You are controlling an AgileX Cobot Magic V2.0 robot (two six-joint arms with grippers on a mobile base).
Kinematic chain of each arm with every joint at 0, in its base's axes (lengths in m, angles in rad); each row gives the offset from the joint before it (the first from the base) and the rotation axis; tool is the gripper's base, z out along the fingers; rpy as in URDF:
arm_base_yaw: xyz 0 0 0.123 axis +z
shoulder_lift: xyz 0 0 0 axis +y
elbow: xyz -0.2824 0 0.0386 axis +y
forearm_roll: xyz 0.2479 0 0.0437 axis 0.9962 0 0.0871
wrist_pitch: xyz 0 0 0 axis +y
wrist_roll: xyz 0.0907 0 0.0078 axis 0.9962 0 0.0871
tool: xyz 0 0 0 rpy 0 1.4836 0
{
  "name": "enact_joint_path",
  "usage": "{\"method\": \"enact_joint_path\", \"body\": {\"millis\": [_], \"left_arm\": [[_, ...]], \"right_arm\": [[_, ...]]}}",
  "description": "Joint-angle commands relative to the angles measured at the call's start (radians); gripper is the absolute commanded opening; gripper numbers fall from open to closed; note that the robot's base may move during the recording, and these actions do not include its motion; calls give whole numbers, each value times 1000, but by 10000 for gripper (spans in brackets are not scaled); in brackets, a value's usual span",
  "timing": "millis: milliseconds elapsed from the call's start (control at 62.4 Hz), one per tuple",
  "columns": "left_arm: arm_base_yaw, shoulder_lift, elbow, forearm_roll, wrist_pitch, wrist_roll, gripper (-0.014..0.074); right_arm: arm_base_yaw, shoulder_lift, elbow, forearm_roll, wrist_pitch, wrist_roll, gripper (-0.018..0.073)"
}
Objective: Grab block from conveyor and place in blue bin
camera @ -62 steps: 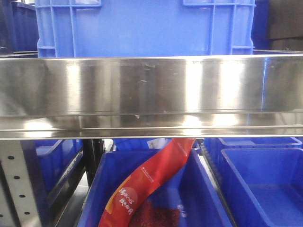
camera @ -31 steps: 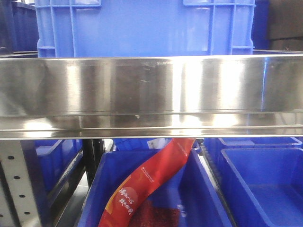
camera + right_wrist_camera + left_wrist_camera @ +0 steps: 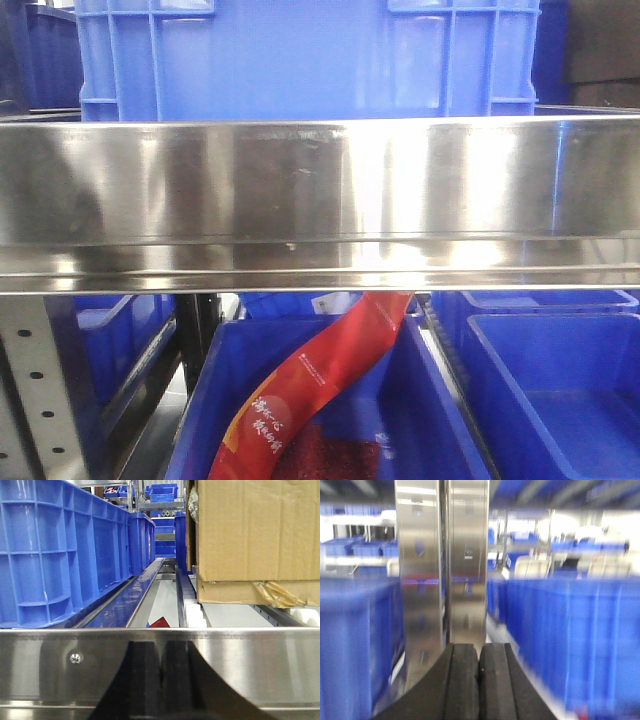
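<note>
My left gripper (image 3: 479, 680) has its pads pressed together, a steel post (image 3: 442, 570) straight ahead; my right gripper (image 3: 161, 680) likewise, facing a steel rail (image 3: 250, 665).

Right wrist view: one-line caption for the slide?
Shut black jaws of the right gripper face a brushed steel rail, blue plastic crates left, cardboard boxes right.

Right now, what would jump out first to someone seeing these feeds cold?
The shiny steel rail spanning the whole front view, with a big blue crate behind it. Below it, a red packet slants into a blue bin. The left gripper is shut in front of a steel post, and cardboard boxes fill the right wrist view's right side.
</note>
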Motion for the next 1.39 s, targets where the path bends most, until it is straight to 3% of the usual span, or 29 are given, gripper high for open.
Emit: {"method": "enact_joint_path", "body": {"millis": [0,176,337,545,657,817,929,1154,1378], "left_arm": [[2,-62,80,19,-16,16,-111],[2,-139,200,26,-18,-8,-111],[43,-148,238,110,-5,-180,-111],[120,-148,238,113,-17,-177,-111],[113,-148,238,113,-17,-177,-111],[46,-148,238,109,-19,-142,-111],[14,-148,238,41,-19,-90,-111],[18,-148,238,16,-19,-90,-111],[61,-148,238,16,-19,-90,-111]], "right_arm": [[2,-4,0,0,-20,4,-162],[2,-4,0,0,-20,4,-162],[2,-4,0,0,-20,4,-162],[2,-4,0,0,-20,4,-162],[2,-4,0,0,-20,4,-162],[2,-4,0,0,-20,4,-162],[2,-4,0,0,-20,4,-162],[2,-4,0,0,-20,4,-162],[2,-4,0,0,-20,4,-162]]}}
